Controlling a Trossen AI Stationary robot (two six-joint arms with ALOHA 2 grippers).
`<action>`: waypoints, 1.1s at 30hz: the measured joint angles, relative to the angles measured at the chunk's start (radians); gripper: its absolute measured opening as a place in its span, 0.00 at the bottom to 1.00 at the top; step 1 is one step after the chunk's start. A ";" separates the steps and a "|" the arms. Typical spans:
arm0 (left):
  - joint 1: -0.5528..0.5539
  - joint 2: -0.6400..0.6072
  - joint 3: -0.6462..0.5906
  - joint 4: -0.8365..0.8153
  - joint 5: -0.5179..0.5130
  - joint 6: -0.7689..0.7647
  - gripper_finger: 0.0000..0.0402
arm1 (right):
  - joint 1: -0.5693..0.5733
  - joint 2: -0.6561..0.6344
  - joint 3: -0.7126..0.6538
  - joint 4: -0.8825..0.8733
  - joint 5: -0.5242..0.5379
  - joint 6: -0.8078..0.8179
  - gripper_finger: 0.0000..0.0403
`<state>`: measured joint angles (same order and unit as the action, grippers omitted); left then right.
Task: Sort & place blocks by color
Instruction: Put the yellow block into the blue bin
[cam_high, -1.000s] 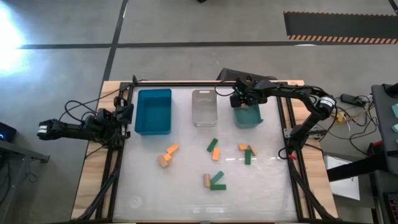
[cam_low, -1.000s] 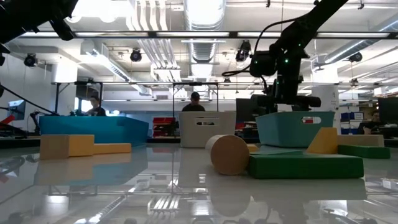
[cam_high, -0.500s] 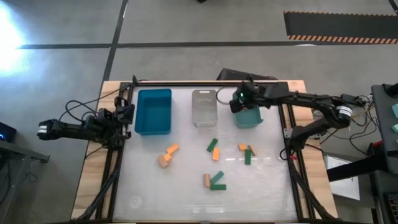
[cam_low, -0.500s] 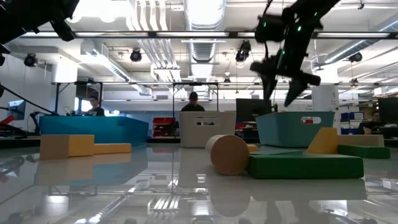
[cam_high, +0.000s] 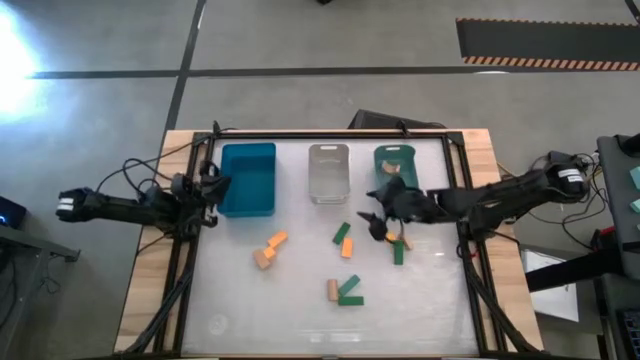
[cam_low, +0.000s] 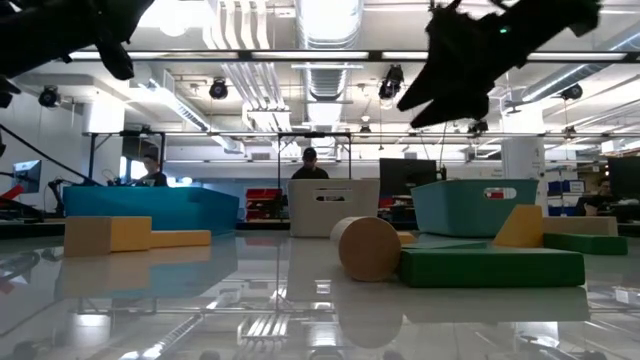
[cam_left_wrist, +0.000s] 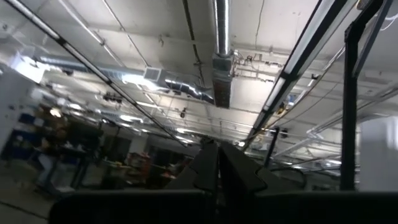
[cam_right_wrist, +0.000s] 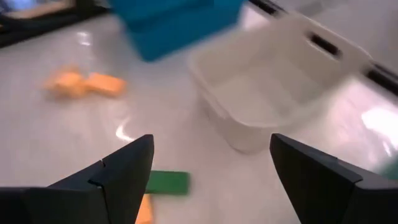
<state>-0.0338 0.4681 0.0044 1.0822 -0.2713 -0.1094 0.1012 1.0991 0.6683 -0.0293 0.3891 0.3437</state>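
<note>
Right gripper (cam_high: 376, 222) above the table (cam_high: 300, 310) right of centre in the high view, fingers (cam_right_wrist: 118, 171) spread wide apart with nothing between them, just below the teal bin (cam_high: 397, 160) and the clear bin (cam_high: 328, 172). Same clear bin (cam_right_wrist: 273, 99) straight ahead in the right wrist view, blue bin (cam_right_wrist: 174, 22) behind it at the frame's top. Left gripper (cam_high: 212, 188) starting to move at the left table edge beside the blue bin (cam_high: 247, 178), fingers pressed together in its wrist view, pointing up at the ceiling. Blocks scattered across the middle of the table: two orange blocks and a tan one (cam_high: 268, 250) left of centre, a green bar (cam_high: 342, 232) touching an orange one (cam_high: 347, 248) at centre, a small cluster of orange, tan and green (cam_high: 398, 244) just under the right gripper, and a tan piece (cam_high: 332, 290) beside two green pieces set at an angle toward the lower middle. One tan block (cam_high: 392, 170) lying inside the teal bin. In the low view, round tan end (cam_low: 366, 248) against the green bar (cam_low: 492, 266) at front.
</note>
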 joint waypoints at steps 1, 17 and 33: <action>0.000 0.012 0.000 0.000 0.006 -0.035 0.00 | 0.017 -0.012 -0.027 0.052 0.000 -0.041 0.78; -0.032 0.240 0.180 0.011 0.040 -0.253 0.00 | 0.056 -0.265 -0.251 0.319 -0.057 -0.320 0.78; -0.101 0.518 0.695 -1.058 -0.004 -0.509 0.00 | 0.056 -0.385 -0.252 0.319 -0.112 -0.491 0.78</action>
<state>-0.1345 0.9862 0.6995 0.0247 -0.2752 -0.6183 0.1570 0.7144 0.4160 0.2897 0.2775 -0.1477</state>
